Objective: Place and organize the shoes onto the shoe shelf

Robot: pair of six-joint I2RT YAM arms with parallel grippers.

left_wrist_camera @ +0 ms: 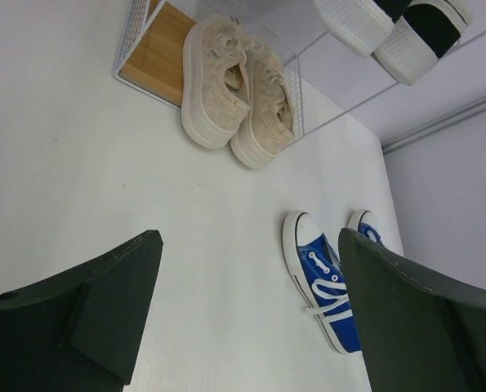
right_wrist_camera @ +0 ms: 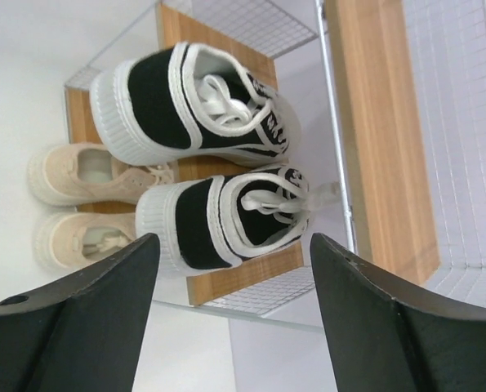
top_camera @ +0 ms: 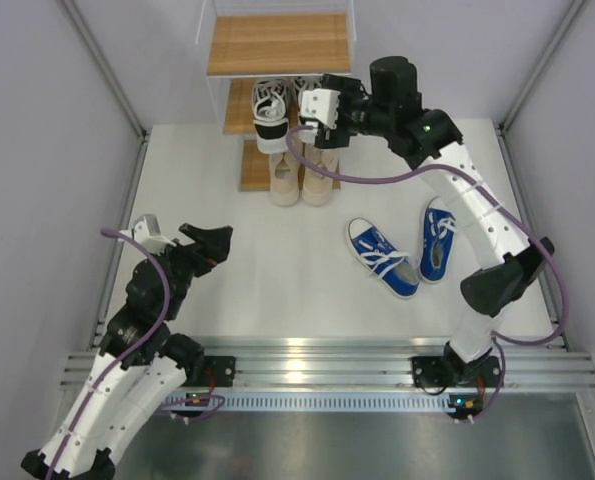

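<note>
Left gripper [left_wrist_camera: 251,237] hangs spread and empty near the bases. Farther out, two blue sneakers [top_camera: 382,258] lie on the table [top_camera: 227,270]. Beyond, the beige pair [top_camera: 285,180] fills the lowest board of the shoe shelf [top_camera: 277,45]. The right gripper [right_wrist_camera: 234,241], spread and empty, faces the black-and-white pair [right_wrist_camera: 202,106] on the middle board. Next, likely: grasp a blue sneaker for the top board.

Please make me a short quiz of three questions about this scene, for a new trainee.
1. True or false: the blue shoes are already on the shoe shelf.
2. On which board do the beige shoes stand? A) top B) middle C) lowest
3. How many shoes lie on the table?

Key: 1 false; 2 C; 3 two.
</note>
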